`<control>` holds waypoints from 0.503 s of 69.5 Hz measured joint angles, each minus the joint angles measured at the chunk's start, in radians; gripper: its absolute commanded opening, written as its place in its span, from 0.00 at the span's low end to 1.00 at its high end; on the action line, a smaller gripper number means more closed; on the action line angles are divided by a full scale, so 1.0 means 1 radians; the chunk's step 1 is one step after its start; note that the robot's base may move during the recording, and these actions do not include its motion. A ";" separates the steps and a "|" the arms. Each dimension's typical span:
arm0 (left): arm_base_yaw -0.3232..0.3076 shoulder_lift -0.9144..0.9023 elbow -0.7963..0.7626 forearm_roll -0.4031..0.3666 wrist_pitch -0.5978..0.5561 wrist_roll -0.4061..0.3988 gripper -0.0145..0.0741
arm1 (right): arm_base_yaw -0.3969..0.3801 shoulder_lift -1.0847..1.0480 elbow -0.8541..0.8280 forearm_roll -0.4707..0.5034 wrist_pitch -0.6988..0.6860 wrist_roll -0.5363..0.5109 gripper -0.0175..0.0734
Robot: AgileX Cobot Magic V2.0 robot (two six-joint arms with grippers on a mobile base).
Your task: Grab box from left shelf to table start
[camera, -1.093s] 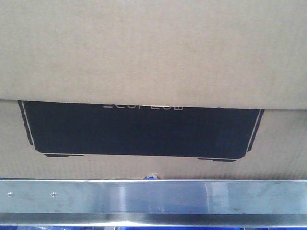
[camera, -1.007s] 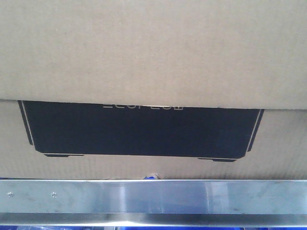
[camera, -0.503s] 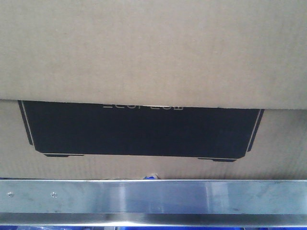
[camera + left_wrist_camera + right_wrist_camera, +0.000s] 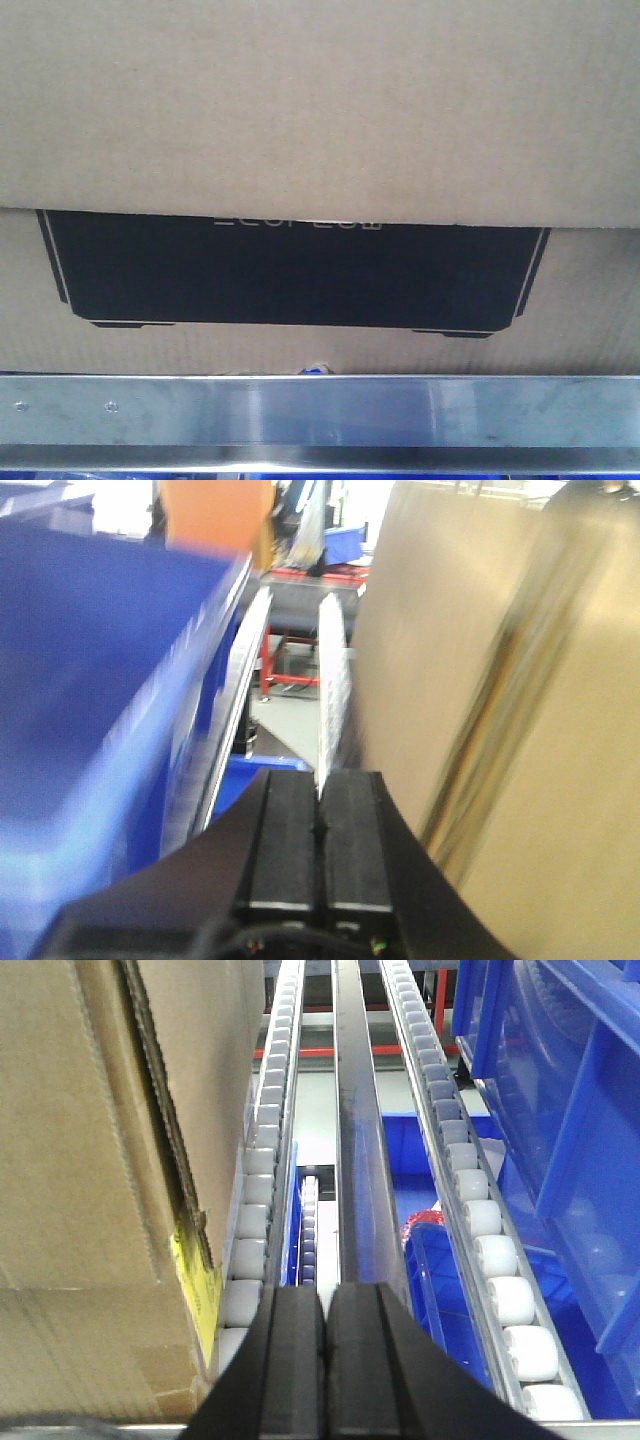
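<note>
A large brown cardboard box (image 4: 320, 110) with a black printed panel (image 4: 290, 275) fills the front view, resting on the shelf behind a metal rail (image 4: 320, 410). In the left wrist view the box (image 4: 500, 730) rises on the right of my left gripper (image 4: 320, 805), which is shut and empty between the box and a blue bin. In the right wrist view the box (image 4: 90, 1130) stands on the left of my right gripper (image 4: 325, 1310), which is shut and empty over the roller tracks.
A blue bin (image 4: 90, 700) stands left of the left gripper. White roller tracks (image 4: 255, 1160) and a metal divider (image 4: 355, 1130) run away from the right gripper, with blue bins (image 4: 560, 1090) to the right and below.
</note>
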 measured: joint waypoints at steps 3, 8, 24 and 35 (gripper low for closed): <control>0.000 0.020 -0.049 0.013 0.038 0.000 0.15 | 0.000 0.000 0.000 0.000 0.000 0.000 0.26; 0.000 0.050 -0.107 0.024 0.070 0.000 0.29 | 0.000 0.000 0.000 0.000 0.000 0.000 0.26; 0.000 0.179 -0.267 0.030 0.183 0.000 0.53 | 0.000 0.000 0.000 0.000 0.000 0.000 0.26; 0.000 0.324 -0.454 0.030 0.323 0.000 0.51 | 0.000 0.000 0.000 0.000 -0.002 0.000 0.26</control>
